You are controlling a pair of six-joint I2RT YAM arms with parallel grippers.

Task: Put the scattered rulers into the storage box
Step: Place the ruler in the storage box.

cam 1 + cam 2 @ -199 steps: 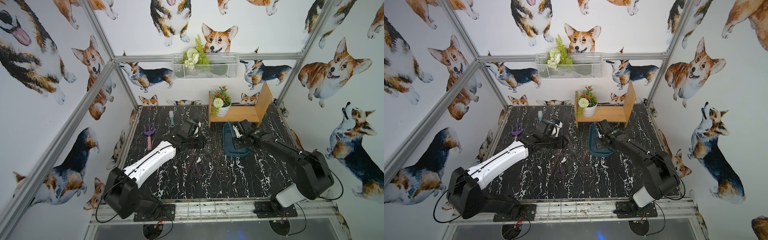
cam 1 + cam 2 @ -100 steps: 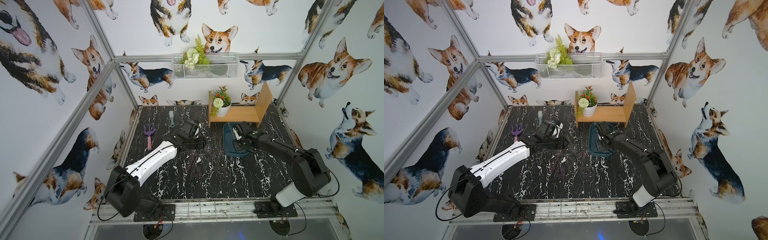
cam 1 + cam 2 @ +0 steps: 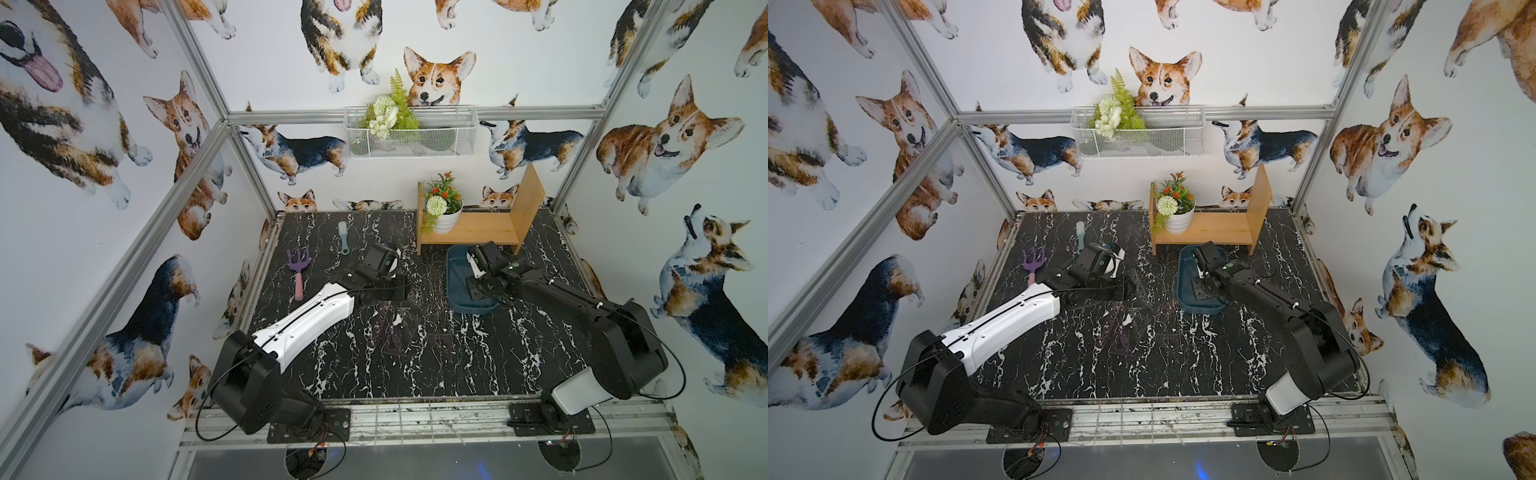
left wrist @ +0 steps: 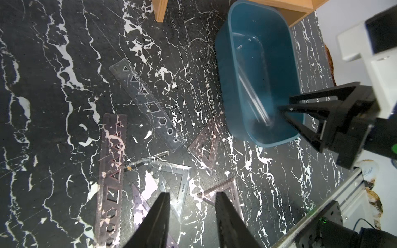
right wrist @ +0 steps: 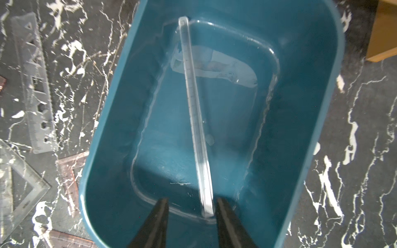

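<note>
Your right gripper hangs inside the storage box with its jaws apart. The clear straight ruler stands on its long edge between them, loose, brushing one finger and running the length of the glossy teal floor. That one is in.

Your left gripper hovers over the pile with its jaws spread and nothing in them. Below it on the marble-pattern tabletop lie a clear stencil ruler, a purple-tinted strip with cut-out shapes, a clear set square and a tinted set square just beside the box.

I expect these to be featherlight, stiff and slick: thin hard plastic lying dead flat on a hard top (no lip to get under). Go for a corner or an outer edge, and ideally where the clear set square seems to ride over its neighbour. Pinch across the thickness rather than the width, as the flat faces will likely slide.
</note>
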